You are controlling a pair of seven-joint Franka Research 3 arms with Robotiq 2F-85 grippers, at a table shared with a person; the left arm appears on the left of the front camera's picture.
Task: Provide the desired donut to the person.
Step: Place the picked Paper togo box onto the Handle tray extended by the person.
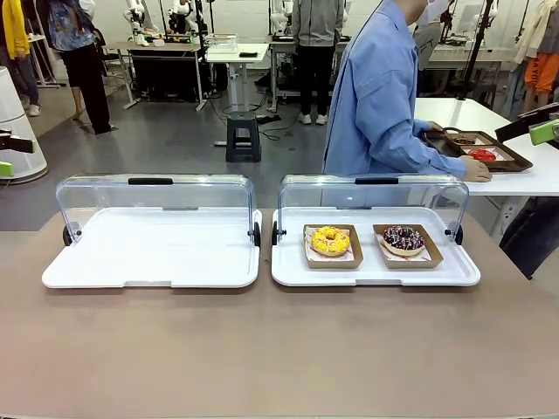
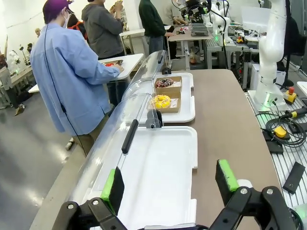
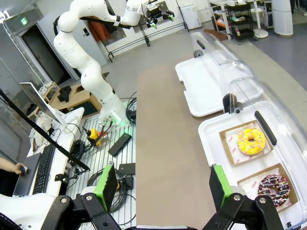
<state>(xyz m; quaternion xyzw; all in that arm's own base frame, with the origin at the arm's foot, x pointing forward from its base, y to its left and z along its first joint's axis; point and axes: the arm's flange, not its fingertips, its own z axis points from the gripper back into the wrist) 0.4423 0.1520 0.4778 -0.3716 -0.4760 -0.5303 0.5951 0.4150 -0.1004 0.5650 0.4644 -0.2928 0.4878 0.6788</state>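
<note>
Lying ahead of the released right tool (image 3: pixel 160 184), yellow donut (image 3: pixel 252 142) sits untouched.

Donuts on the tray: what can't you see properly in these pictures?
- Front view: the person is cut off by the top edge and turned to a side table.
- Front view: the red thing on the brown tray there is too small to name.
- Right wrist view: the chocolate donut is partly behind that pincer's finger.
- Front view: the left pincer is cut by the left edge.
</note>
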